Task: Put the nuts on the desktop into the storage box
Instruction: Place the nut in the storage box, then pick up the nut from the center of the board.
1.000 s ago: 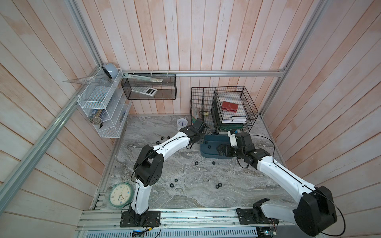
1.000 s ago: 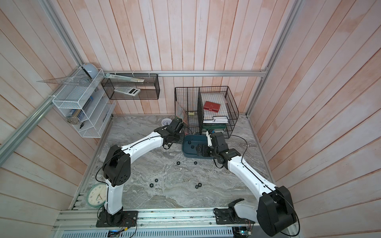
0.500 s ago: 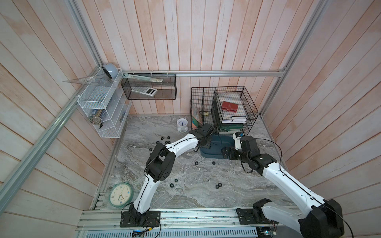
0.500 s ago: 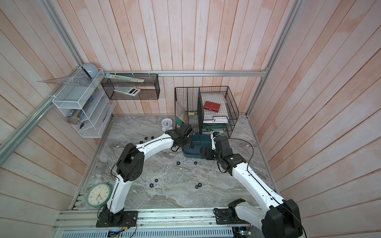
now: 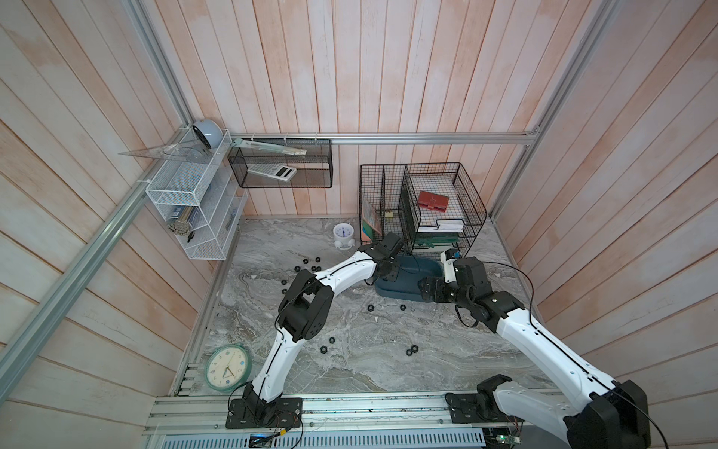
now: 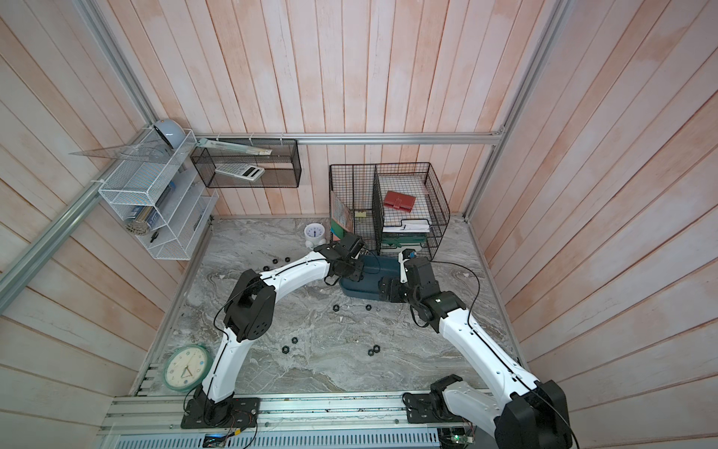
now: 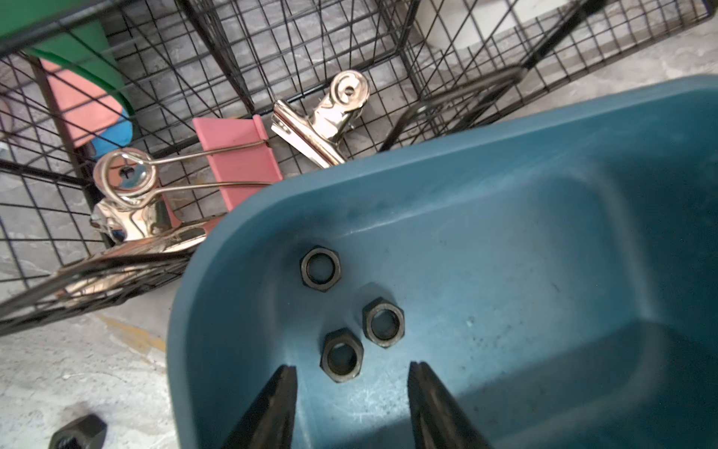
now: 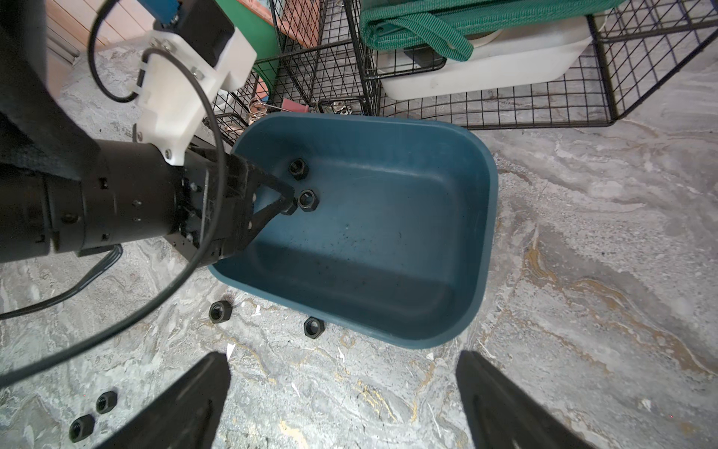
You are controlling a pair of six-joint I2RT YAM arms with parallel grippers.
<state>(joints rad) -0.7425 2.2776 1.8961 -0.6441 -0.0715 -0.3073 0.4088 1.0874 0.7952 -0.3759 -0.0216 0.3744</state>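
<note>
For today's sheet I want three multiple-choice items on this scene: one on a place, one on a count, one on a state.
1. Where does the box stand?
A) in front of the wire basket
B) inside it
C) on top of it

2. How many nuts lie in the box?
A) one
B) three
C) six

3. The left gripper is:
A) shut on a nut
B) open
C) shut, empty

Key:
1 A, the basket rises just behind the box.
2 B, the left wrist view shows three on its floor.
3 B, its fingers stand apart over the box.

Walls point(image 5: 349, 77): pale pinkish wood planks; aluminium rails point(image 5: 427, 138) running across them
Shelving: white mesh rack point(image 5: 175, 186) on the side wall; black mesh shelf point(image 5: 311, 175) on the back wall
</note>
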